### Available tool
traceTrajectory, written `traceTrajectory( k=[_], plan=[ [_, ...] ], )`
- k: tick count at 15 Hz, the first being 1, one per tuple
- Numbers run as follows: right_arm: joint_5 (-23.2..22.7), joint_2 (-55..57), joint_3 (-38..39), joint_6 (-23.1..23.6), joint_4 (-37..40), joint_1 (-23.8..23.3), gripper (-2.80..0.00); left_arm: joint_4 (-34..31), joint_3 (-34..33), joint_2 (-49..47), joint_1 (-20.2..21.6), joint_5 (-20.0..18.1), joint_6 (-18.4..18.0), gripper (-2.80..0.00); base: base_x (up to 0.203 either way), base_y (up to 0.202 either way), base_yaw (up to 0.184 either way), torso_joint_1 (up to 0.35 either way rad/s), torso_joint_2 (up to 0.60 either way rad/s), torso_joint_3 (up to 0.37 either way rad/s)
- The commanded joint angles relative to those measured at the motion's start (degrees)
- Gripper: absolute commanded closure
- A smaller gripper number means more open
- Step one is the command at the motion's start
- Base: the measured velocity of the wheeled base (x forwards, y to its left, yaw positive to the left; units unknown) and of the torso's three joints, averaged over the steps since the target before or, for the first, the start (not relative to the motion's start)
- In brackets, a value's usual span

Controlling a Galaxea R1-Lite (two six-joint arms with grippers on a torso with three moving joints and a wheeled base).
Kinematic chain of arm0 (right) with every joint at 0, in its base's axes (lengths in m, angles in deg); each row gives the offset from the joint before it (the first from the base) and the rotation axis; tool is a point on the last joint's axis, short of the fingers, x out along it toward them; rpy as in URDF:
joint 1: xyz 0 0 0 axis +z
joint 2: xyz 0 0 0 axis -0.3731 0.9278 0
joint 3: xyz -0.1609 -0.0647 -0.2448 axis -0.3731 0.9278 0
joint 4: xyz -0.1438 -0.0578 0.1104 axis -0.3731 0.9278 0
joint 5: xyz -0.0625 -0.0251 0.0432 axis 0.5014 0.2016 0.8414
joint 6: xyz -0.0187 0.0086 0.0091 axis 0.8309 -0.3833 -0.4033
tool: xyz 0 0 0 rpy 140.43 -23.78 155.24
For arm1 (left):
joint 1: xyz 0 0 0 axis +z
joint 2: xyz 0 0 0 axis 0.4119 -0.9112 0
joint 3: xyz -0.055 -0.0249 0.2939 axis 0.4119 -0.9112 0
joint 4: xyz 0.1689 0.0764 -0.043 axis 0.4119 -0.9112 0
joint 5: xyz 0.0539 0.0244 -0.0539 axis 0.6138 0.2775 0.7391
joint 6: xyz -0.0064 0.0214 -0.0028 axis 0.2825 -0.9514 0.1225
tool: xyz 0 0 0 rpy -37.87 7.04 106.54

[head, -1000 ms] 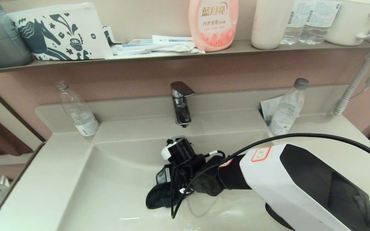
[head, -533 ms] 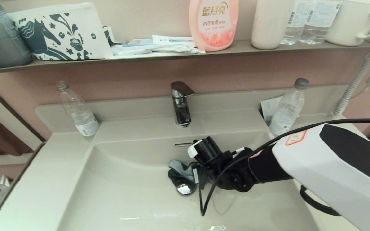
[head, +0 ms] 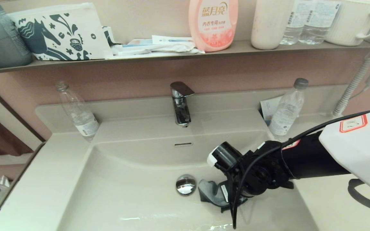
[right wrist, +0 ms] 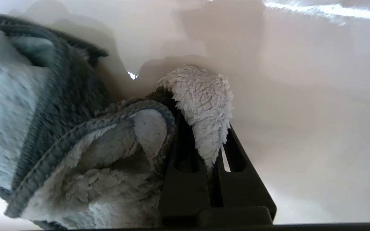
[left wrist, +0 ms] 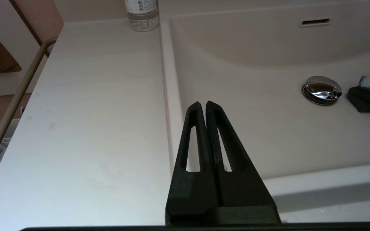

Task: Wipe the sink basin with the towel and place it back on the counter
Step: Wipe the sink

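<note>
Down on the basin (head: 124, 192) floor, just right of the drain plug (head: 185, 184), lies the towel (head: 211, 193), bunched, with dark and pale faces both showing. Right gripper (head: 233, 200): reaching into the basin from the robot's right, its fingers pinching a fold of the towel and pressing the rest against the porcelain. Step in hand, as judged: wiping, with the cloth at the right part of the floor; the left part and the walls show no cloth on them, so how much has been covered cannot be told. Next move, as judged: more strokes with the pinch kept firm and the cloth kept flat on the surface, then a lift over the rim to the counter (head: 326, 205) on the robot's right, where bare top is at hand. Left gripper (left wrist: 203, 106): parked above the basin's left rim, fingers pressed together, holding nothing. Views compared: the right wrist view alone shows the grip itself, a pale fleecy fold (right wrist: 204, 106) caught between the two fingers, which the head view hides behind the wrist and its cable (head: 236, 205). The left wrist view shows the plug (left wrist: 321, 90) and the towel's edge (left wrist: 369, 99) apart, not touching, and the overflow slot (left wrist: 314, 22). Only the head view shows the tap (head: 180, 102); a bottle (head: 286, 109) standing on the counter behind shows in the left wrist view too.
</note>
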Motion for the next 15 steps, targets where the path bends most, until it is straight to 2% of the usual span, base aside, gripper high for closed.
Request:
traceTrajectory(
  k=[1, 3, 6, 11, 15],
  plan=[
    [-1.11, 0.53, 0.06, -0.73, 0.65, 2.26, 0.0, 0.02, 0.0, -0.01, 0.01, 0.04, -0.01, 0.0, 0.0, 0.0, 0.0, 0.0, 0.0, 0.0],
    [-3.88, 2.23, -0.59, -1.0, 0.37, 5.41, 0.0, 0.02, 0.0, -0.01, 0.01, 0.04, -0.01, 0.0, 0.0, 0.0, 0.0, 0.0, 0.0, 0.0],
    [-5.59, 7.72, -5.23, -2.16, 0.24, 8.7, 0.0, 0.02, 0.0, -0.01, 0.01, 0.04, -0.01, 0.0, 0.0, 0.0, 0.0, 0.0, 0.0, 0.0],
    [-8.57, 17.39, -23.14, -3.77, 0.58, 12.14, 0.0, 0.02, 0.0, -0.01, 0.01, 0.04, -0.01, 0.0, 0.0, 0.0, 0.0, 0.0, 0.0, 0.0],
    [-8.85, 25.11, -36.75, -1.76, 1.46, 12.56, 0.0, 0.02, 0.0, -0.01, 0.01, 0.04, -0.01, 0.0, 0.0, 0.0, 0.0, 0.0, 0.0, 0.0]
  ],
)
